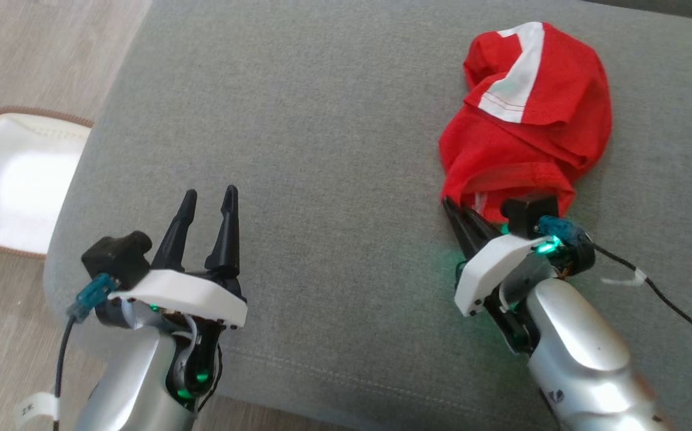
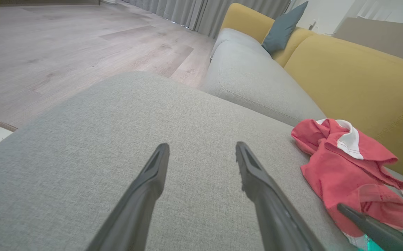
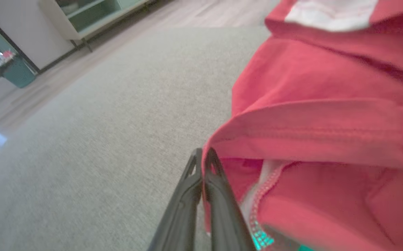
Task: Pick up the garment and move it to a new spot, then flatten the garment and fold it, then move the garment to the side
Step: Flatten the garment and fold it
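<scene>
A crumpled red garment (image 1: 525,120) with a white stripe lies bunched on the grey cushion (image 1: 322,149) toward the right. My right gripper (image 1: 446,203) is shut on the garment's near left edge; in the right wrist view its gripper (image 3: 203,155) has the fingertips pressed together with the red hem (image 3: 292,132) pinched between them. My left gripper (image 1: 209,200) stands open over bare cushion at the lower left, well apart from the garment. In the left wrist view the open gripper (image 2: 201,148) points across the cushion, with the garment (image 2: 348,164) off to the right.
A white basket (image 1: 11,179) with a brown rim sits on the wooden floor left of the cushion. A yellow sofa back (image 2: 355,80) and a teal pillow (image 2: 283,26) lie beyond the garment. A black cable (image 1: 663,293) trails from my right wrist.
</scene>
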